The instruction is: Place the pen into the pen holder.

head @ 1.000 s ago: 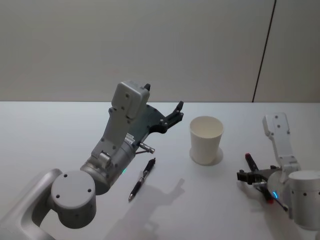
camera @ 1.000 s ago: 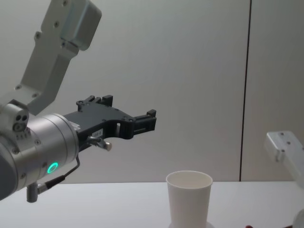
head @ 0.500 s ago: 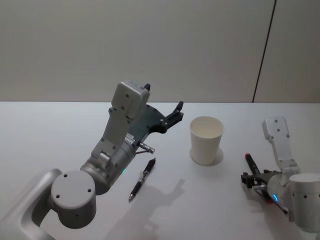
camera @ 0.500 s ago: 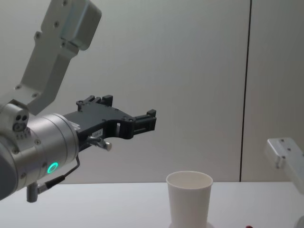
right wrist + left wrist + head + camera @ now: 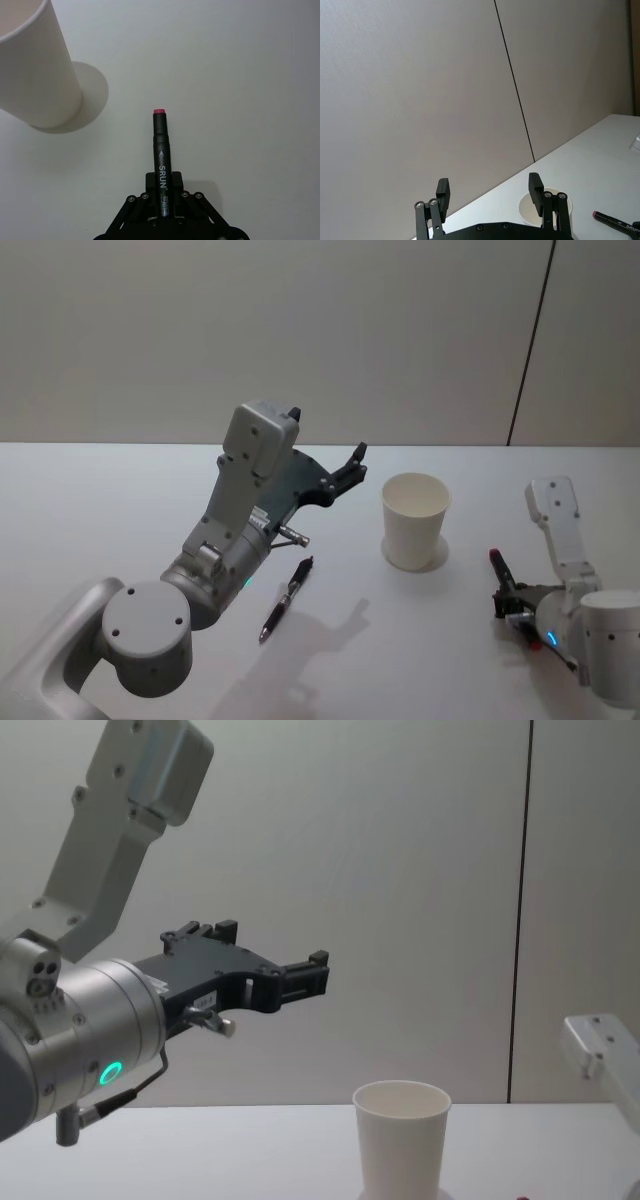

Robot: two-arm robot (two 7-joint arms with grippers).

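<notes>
The left gripper (image 5: 355,462) is hovering in the air to the left of the pen holder (image 5: 415,525), well above its rim. In the chest view this gripper (image 5: 308,976) is pointing toward the space over the pen holder (image 5: 400,1140). In its own wrist view the left gripper (image 5: 489,189) is spreading its two black fingers (image 5: 442,192) wide apart and gripping nothing, with the pen holder (image 5: 525,213) far beyond them.

A dark ballpoint pen (image 5: 285,600) is lying flat on the white table (image 5: 100,500), left of the pen holder and nearer the robot, clear of both grippers.

The pen holder is standing upright on the table with its mouth open and nothing showing inside.

To the right of the pen holder and nearer the robot, the right gripper (image 5: 511,602) is sitting low over the table, pinching the middle of a black marker pen (image 5: 500,570). In the right wrist view its jaws are closing tightly around the marker pen (image 5: 161,150), whose pink end is pointing away from the right gripper (image 5: 164,199) and past the side of the pen holder (image 5: 35,75), apart from it. Whether the marker is touching the table cannot be told.
</notes>
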